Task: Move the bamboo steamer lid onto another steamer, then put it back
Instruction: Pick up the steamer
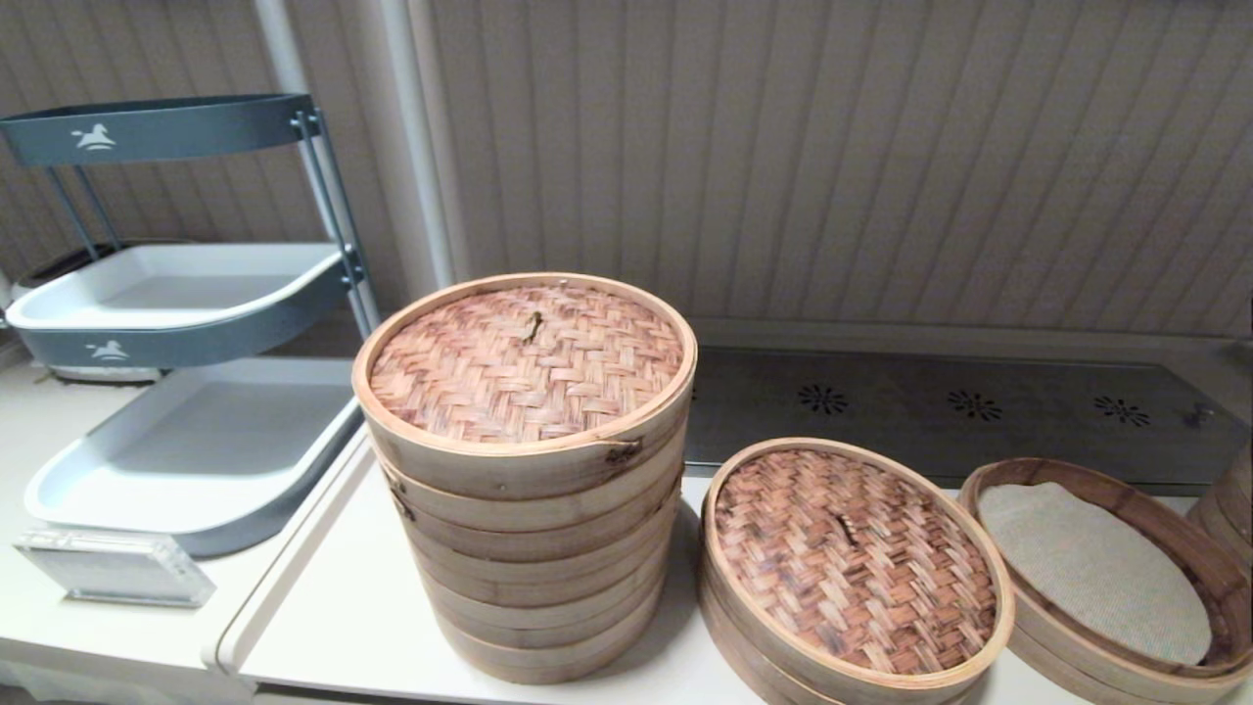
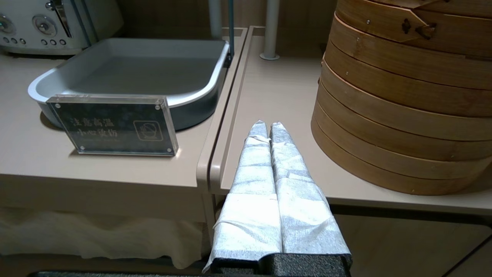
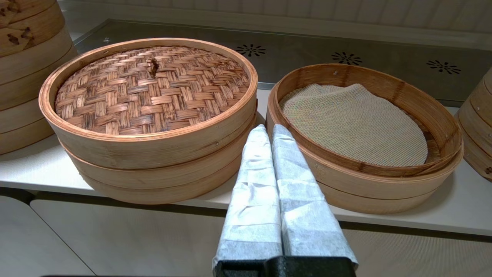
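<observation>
Bamboo steamer lid [image 1: 855,558]: seated on a shallow two-tier basket on the table [image 1: 352,607], between the tall stack and the open steamer.
Open steamer [image 1: 1187,548]: just beside the lidded basket on its right; beige cloth liner [image 1: 1091,568] inside.
Tall steamer stack [image 1: 529,509]: close on the lid's left, topped by its own woven lid.
Right tool [image 3: 268,130]: fingers pressed together, before the gap between the two shallow baskets.
Left tool [image 2: 268,127]: fingers pressed together, at the table edge beside the tall stack.
Far left: grey tray rack [image 1: 186,294]; acrylic sign [image 2: 113,125].
</observation>
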Robot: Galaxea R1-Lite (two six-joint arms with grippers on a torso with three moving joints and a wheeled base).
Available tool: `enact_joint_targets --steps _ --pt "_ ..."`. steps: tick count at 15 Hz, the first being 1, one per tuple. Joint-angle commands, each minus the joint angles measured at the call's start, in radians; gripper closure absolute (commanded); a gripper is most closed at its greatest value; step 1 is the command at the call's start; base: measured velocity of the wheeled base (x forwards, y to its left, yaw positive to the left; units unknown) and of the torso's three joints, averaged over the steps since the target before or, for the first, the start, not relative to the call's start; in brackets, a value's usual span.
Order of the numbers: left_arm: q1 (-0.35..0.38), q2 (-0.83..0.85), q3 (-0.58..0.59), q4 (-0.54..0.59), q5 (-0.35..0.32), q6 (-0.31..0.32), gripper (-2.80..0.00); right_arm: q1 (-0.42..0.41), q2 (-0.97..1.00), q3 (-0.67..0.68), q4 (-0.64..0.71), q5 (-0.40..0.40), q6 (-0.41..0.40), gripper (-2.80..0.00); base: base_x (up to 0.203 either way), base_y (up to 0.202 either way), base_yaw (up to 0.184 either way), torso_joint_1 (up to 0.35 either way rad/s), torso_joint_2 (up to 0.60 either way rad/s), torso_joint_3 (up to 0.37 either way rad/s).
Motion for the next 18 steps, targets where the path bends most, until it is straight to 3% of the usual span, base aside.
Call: enact_joint_targets --steps 1,5,9,13,18 --pt "0.0 -0.002 0.025 -0.001 -0.001 0.0 0.0 0.0 -0.001 0.026 0.0 0.001 -0.001 0.0 0.0 0.0 0.0 0.0 0.0 0.0" --pt "0.0 -0.002 0.025 -0.001 -0.001 0.0 0.0 0.001 -0.001 0.015 -0.003 0.0 -0.014 0.0 0.0 0.0 0.0 0.0 0.0 0.0" --pt "0.001 -0.003 0.025 -0.001 0.001 0.0 0.0 0.002 0.029 -0.182 0.119 0.03 -0.014 0.0 0.0 0.0 0.0 0.0 0.0 0.0" --pt "0.0 -0.002 0.025 -0.001 -0.001 0.0 0.0 0.001 0.25 -0.35 0.152 0.074 -0.013 0.0 0.0 0.0 0.0 0.0 0.0 0.0" --pt "0.0 -0.002 0.025 -0.001 -0.001 0.0 0.0 0.013 0.687 -0.611 0.16 0.108 0.006 0.0 0.0 0.0 0.0 0.0 0.0 0.0"
